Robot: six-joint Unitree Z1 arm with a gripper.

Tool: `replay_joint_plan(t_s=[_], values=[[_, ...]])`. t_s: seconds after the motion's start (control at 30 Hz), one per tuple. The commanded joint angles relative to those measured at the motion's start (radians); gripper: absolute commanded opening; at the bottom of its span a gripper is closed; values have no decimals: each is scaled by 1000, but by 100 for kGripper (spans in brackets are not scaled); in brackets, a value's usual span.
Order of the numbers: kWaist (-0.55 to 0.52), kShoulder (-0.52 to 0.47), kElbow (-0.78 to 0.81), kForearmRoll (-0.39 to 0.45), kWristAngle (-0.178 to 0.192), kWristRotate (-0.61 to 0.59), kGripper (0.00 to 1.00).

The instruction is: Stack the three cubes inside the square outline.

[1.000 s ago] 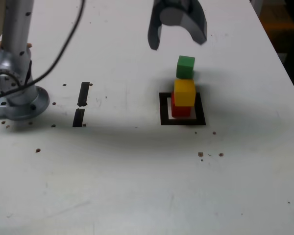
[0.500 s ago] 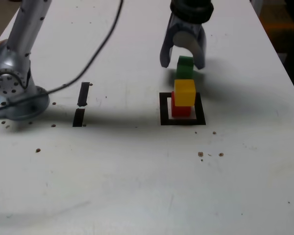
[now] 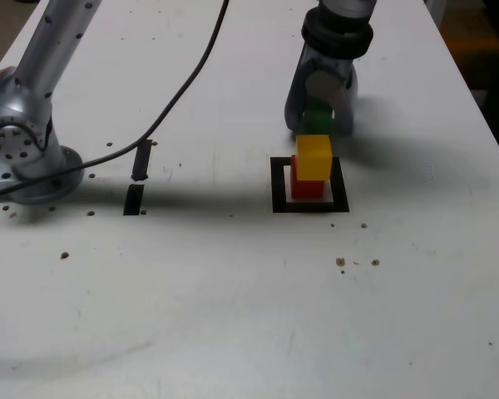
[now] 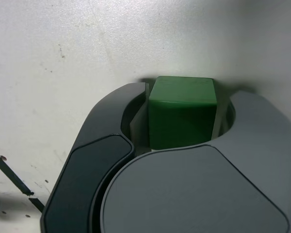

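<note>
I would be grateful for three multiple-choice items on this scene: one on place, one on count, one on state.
1. Where is the green cube?
A. between the claw tips
B. on the yellow cube
C. beside the tape strips

2. How many cubes stand inside the outline?
A. none
B. two
C. three

3. What sits on the red cube?
A. nothing
B. the green one
C. the yellow one

Key: A, the wrist view shows both tips flanking it; B, yellow and red only; C, yellow tops red.
</note>
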Motion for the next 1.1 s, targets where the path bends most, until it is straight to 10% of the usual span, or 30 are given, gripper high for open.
replay_joint_plan(t_s=[0.0,0.47,1.07], values=[[1,-9,4,-5,4,0,43],[-23,-138,12,4,62,-34,14],[-310,-270,-170,351,17,-399,14]])
